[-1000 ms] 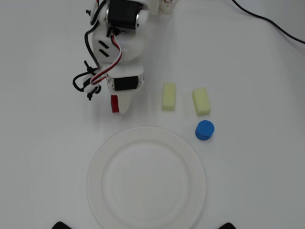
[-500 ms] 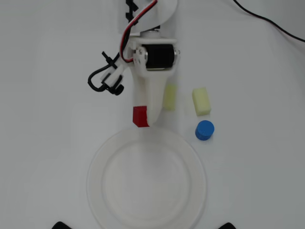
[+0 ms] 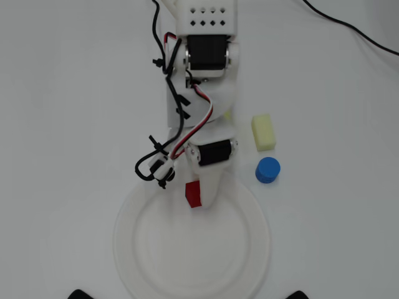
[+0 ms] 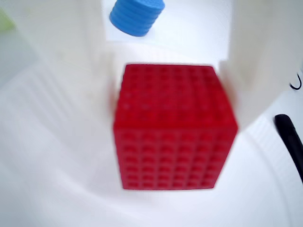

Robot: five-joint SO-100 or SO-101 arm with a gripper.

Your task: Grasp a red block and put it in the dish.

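Overhead view: bright, even, diffuse light on a white table; shadows are faint, with only a soft grey edge beneath the gripper, and focus is sharp throughout. Wrist view: the red block between the fingers is slightly blurred, the white fingers are washed out, and the blue cylinder beyond them is soft.

One red block, one dish, one blue cylinder.
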